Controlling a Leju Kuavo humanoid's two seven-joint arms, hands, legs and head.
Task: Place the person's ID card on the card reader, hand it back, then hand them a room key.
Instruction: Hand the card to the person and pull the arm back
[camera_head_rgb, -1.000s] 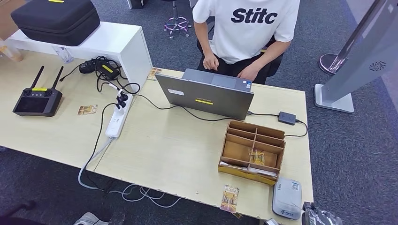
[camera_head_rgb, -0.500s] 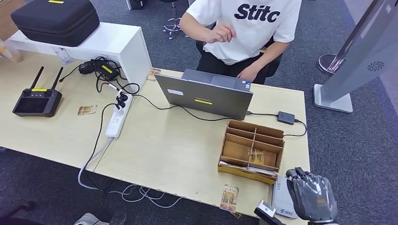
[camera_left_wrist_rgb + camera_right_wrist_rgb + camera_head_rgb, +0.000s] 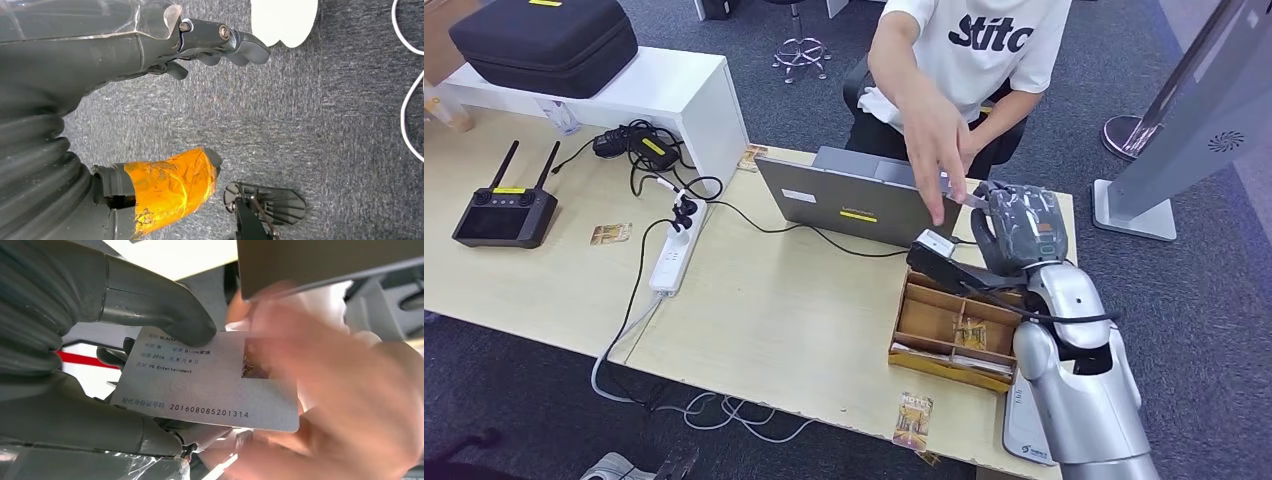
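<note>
right hand [image 3: 150,340] pinches id card [image 3: 210,385]; person's blurred hand [image 3: 350,405] hides part of its far end.

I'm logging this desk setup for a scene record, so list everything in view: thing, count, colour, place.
ID card: one, pale grey, between the robot's right hand and the person's hand.
Card reader: one, grey, near table edge beside the right arm.
Wooden organiser: one, brown, in front of the laptop, cards inside.
Laptop: one, grey, open toward the person.
Loose cards: gold one by the power strip, patterned one at the near edge.
Power strip: one, white, mid-table.
Remote controller: one, black, far left.
Carry case: one, black, on the white shelf.
Person's hand: reaching to the card.
Right hand: grey, holding the card.
Left hand: dark fingers, over carpet.
</note>
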